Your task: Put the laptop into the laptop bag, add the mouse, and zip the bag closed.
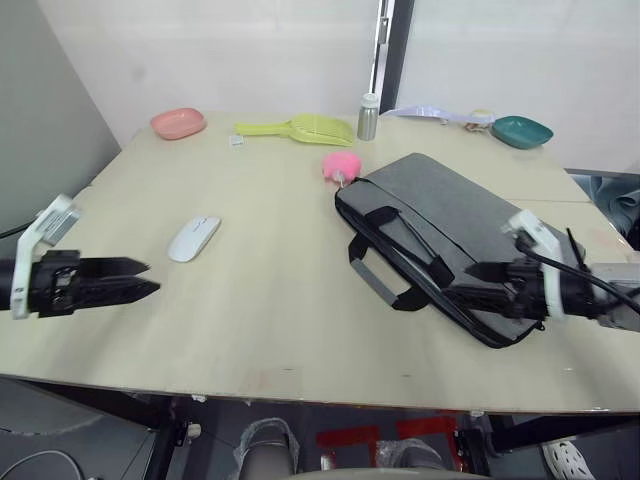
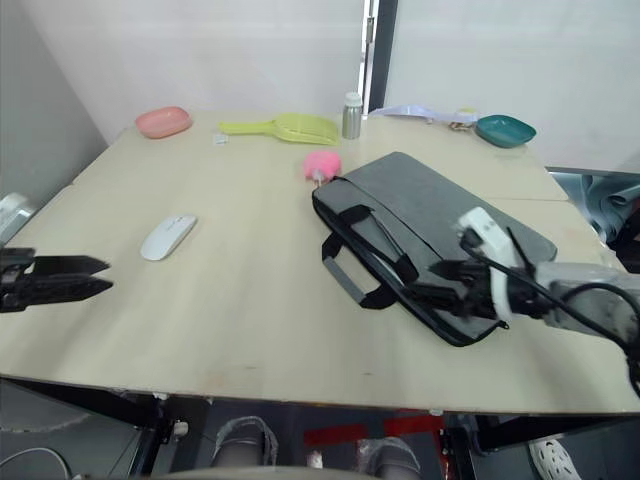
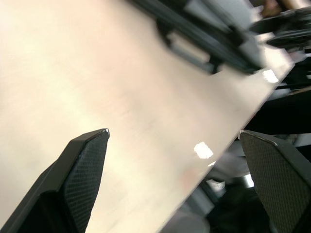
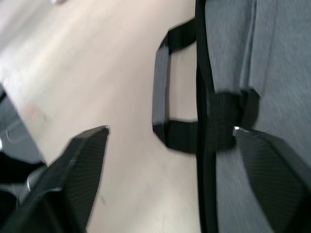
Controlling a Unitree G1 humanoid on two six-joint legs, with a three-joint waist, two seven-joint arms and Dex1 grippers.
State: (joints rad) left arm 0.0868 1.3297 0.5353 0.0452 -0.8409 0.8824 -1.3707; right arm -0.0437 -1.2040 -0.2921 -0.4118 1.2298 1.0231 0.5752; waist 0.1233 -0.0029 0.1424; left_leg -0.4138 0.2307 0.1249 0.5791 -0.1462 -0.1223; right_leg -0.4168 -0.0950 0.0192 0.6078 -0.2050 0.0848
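The grey laptop bag (image 1: 440,225) with black handles (image 1: 385,282) lies flat on the right half of the wooden table (image 1: 270,320). The laptop is hidden. The white mouse (image 1: 193,238) rests on the table's left half. My left gripper (image 1: 152,277) hovers open near the front left edge, a short way in front of the mouse, holding nothing. My right gripper (image 1: 460,282) is open at the bag's near end. In the right wrist view its fingers (image 4: 82,160) straddle the bag's zip edge beside the handle (image 4: 160,97).
Along the far edge stand a pink dish (image 1: 178,123), a yellow-green scoop (image 1: 305,129), a silver bottle (image 1: 369,116) and a teal bowl (image 1: 521,131). A pink plush toy (image 1: 341,165) touches the bag's far corner. Bare tabletop lies between mouse and bag.
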